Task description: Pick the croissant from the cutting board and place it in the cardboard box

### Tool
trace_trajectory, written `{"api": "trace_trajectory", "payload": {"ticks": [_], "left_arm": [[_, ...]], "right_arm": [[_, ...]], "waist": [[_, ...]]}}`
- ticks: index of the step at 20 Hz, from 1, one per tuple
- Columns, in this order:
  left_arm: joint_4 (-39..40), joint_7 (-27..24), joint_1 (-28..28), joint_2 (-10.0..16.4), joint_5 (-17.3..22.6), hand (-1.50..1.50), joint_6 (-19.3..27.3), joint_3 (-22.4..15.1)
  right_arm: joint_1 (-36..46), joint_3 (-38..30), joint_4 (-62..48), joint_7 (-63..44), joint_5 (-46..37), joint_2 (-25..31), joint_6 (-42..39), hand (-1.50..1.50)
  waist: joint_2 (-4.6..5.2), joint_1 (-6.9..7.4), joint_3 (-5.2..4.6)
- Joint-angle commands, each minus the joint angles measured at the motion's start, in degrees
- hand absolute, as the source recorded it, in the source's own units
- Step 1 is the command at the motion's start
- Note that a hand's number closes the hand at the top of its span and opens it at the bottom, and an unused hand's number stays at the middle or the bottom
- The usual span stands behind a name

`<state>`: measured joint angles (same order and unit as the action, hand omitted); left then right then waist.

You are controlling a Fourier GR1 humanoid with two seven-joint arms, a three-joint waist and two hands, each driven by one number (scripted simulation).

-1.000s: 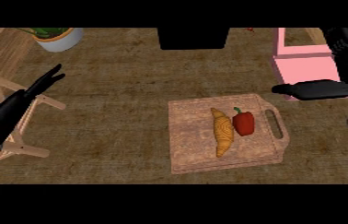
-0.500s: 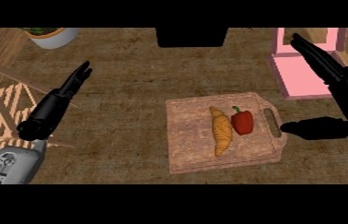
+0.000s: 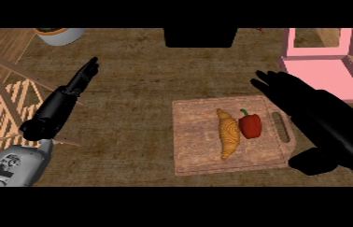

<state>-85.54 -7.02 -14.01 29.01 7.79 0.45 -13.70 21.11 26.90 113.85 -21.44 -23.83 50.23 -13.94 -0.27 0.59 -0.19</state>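
Note:
A golden croissant (image 3: pixel 228 133) lies crosswise on the wooden cutting board (image 3: pixel 200 151), with a red bell pepper (image 3: pixel 250 125) just to its right. The pink box (image 3: pixel 321 68) stands at the upper right, partly cut off by the edge. My right hand (image 3: pixel 296 97) hovers open over the board's right side by the handle slot, fingers straight and pointing up-left, apart from the croissant. My left hand (image 3: pixel 66 99) is open at the left, fingers stretched toward the upper right, well away from the board.
A wooden slatted rack (image 3: pixel 17 104) sits along the left edge under my left forearm. A white plant pot stands at the top left. A dark block (image 3: pixel 201 37) sits at the top centre.
My right hand has swung down and inward from beside the pink box to above the board's right edge. My left forearm has shifted slightly right and up. Croissant and pepper stay put.

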Motion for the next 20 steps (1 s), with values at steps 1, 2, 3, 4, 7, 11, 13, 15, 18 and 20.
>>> {"api": "trace_trajectory", "payload": {"ticks": [1,2,3,4,7,11,13,15,18,20], "left_arm": [[0.18,0.71,-0.7,-0.85,-0.37,0.0,-0.29,-0.02],[-0.61,1.18,-0.83,-1.65,-0.44,0.0,-0.33,-0.72],[-0.95,-1.19,1.5,-2.58,-2.1,0.0,1.21,-1.45],[-1.88,2.62,-0.52,-0.61,-0.13,0.0,-0.72,0.16],[3.36,-0.44,-1.51,-3.12,-2.55,0.0,0.59,-0.15],[2.01,0.85,-2.17,-2.94,-1.97,0.0,-0.83,1.28],[1.57,-0.29,0.04,-3.4,-3.39,0.0,-0.44,0.12],[4.28,0.98,-1.97,-3.38,-2.18,0.0,-1.8,2.0],[-2.37,0.82,2.39,-4.37,-5.23,0.0,0.18,-0.11],[-0.9,1.11,1.14,-2.27,-2.89,0.0,-2.24,3.61]], "right_arm": [[5.03,7.62,3.47,-11.59,-2.61,-2.5,-10.16,-1.5],[6.92,9.21,0.21,-13.03,-2.86,-4.77,-12.02,-1.5],[7.84,10.94,2.2,-17.01,-2.75,-6.81,-14.26,-1.5],[8.94,13.36,1.64,-19.11,-5.18,-8.18,-15.54,-1.5],[13.31,15.03,2.31,-29.07,-3.2,-14.73,-23.07,-1.5],[14.25,18.71,-4.38,-36.34,-5.84,-24.62,-25.63,-1.5],[14.92,19.54,-6.06,-41.77,-4.83,-30.07,-27.52,-1.5],[14.26,19.31,-7.91,-41.63,-6.13,-31.78,-27.14,-1.5],[10.3,19.92,-8.23,-41.64,-8.87,-32.7,-25.34,-1.5],[8.28,21.41,-8.76,-41.56,-10.89,-33.61,-24.79,-1.5]], "waist": [[0.2,0.4,-0.02],[0.34,0.9,0.0],[0.2,0.85,-0.02],[0.17,0.89,0.02],[0.27,-0.22,-0.01],[0.25,-0.31,0.1],[0.14,-0.19,0.06],[0.23,-0.58,0.1],[0.07,-0.35,0.15],[0.11,-0.44,0.15]]}}
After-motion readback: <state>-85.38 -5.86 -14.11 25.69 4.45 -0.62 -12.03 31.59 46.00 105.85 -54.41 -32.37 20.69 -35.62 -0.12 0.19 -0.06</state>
